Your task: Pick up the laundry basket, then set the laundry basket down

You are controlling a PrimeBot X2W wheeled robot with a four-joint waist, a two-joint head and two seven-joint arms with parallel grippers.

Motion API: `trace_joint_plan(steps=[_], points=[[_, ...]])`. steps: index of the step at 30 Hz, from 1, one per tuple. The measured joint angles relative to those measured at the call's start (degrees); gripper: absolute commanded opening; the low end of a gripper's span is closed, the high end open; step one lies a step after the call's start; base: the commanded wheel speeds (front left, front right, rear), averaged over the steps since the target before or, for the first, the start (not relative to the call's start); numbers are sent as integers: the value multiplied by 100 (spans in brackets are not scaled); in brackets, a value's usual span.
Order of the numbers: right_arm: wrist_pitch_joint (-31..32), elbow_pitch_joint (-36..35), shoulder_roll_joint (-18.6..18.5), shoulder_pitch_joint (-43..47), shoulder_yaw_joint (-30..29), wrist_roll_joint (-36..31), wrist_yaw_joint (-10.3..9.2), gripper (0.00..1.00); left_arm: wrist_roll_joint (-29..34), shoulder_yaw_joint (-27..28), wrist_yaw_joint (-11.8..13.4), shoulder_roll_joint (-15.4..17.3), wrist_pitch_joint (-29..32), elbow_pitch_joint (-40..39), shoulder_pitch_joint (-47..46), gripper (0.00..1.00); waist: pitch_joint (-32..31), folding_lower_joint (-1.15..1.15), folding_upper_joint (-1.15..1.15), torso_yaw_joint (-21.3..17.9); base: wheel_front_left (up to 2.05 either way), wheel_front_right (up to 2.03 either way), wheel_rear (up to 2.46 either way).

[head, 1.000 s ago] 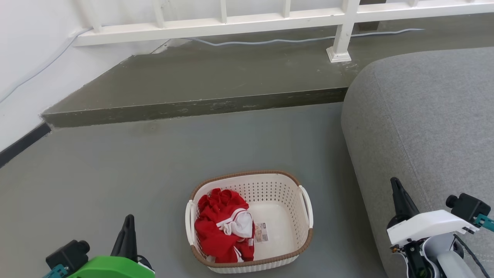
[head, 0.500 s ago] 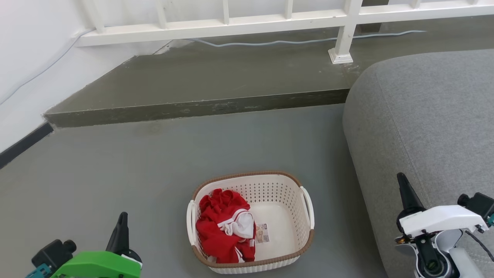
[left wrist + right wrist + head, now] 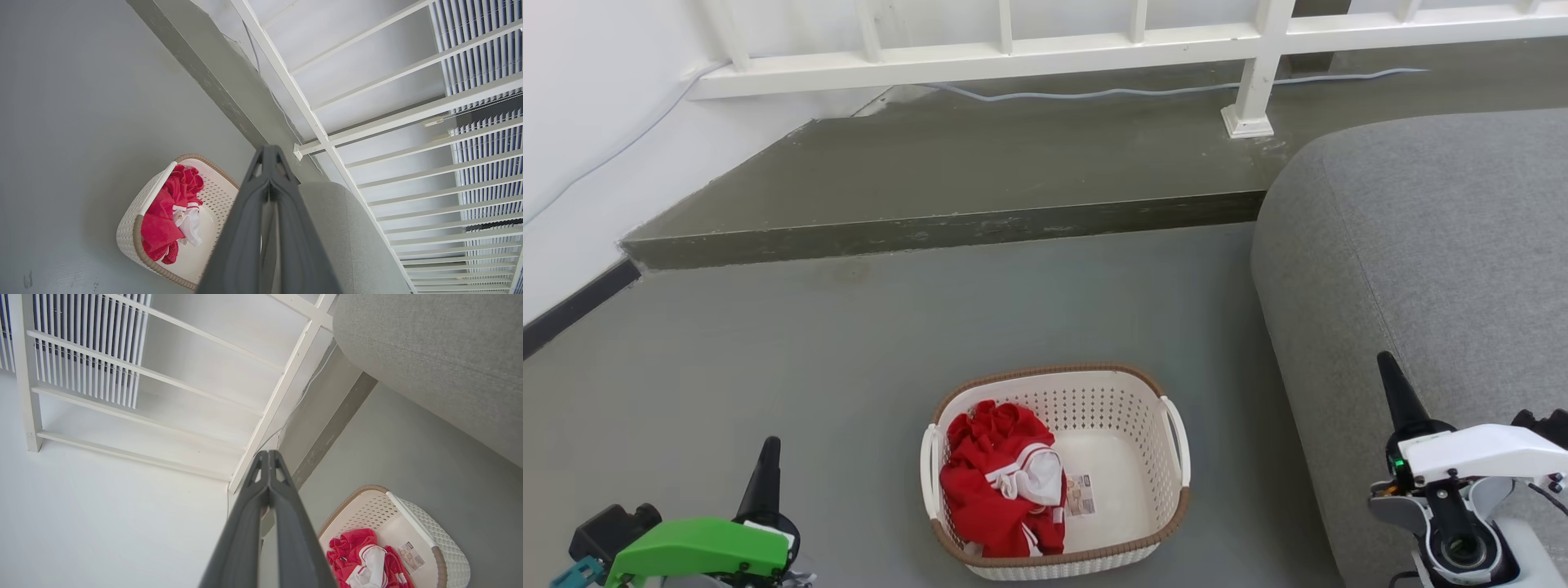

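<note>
On the right I see a rounded sofa in grey woven fabric [image 3: 1421, 245], standing on a smooth grey floor [image 3: 849, 343]. Beyond it, a raised dark concrete step [image 3: 980, 163] carries a white wooden railing [image 3: 1013, 53], and a thin pale cable [image 3: 1094, 91] lies along the railing's base. A crumpled red garment with white trim [image 3: 976, 506] sits left of the sofa, not touching it. A black skirting strip [image 3: 572, 304] edges the white wall [image 3: 588, 122] on the left.

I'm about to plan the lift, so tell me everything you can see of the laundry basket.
The laundry basket is cream-white perforated plastic, rounded-rectangular, with a brown woven-look rim and a white handle on each side. It stands upright on the grey floor, left of the grey sofa and apart from it. Inside, a crumpled red and white garment fills its left half; a paper label shows on its bare bottom. Nothing grips it.
</note>
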Motion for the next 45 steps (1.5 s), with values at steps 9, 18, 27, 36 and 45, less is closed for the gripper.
trace_joint_plan(steps=[9,18,27,36,45], points=[[174,29,30,-26,-200,684,82,0,-723,110,-142,9,116,94,-116,0,-15,0,0,23,0,0,0],[326,55,53,-119,-399,1362,201,0,-1439,248,-285,31,287,189,-230,0,-30,0,0,45,0,0,0],[471,82,97,-145,-593,2043,303,0,-2156,390,-432,44,414,280,-346,0,-45,0,0,68,0,0,0],[572,94,123,-229,-713,2472,353,0,-2575,454,-522,68,509,357,-415,0,-53,0,0,80,0,0,0],[578,111,124,-229,-722,2476,354,0,-2574,457,-527,68,509,381,-425,0,-54,0,0,80,0,0,0]])
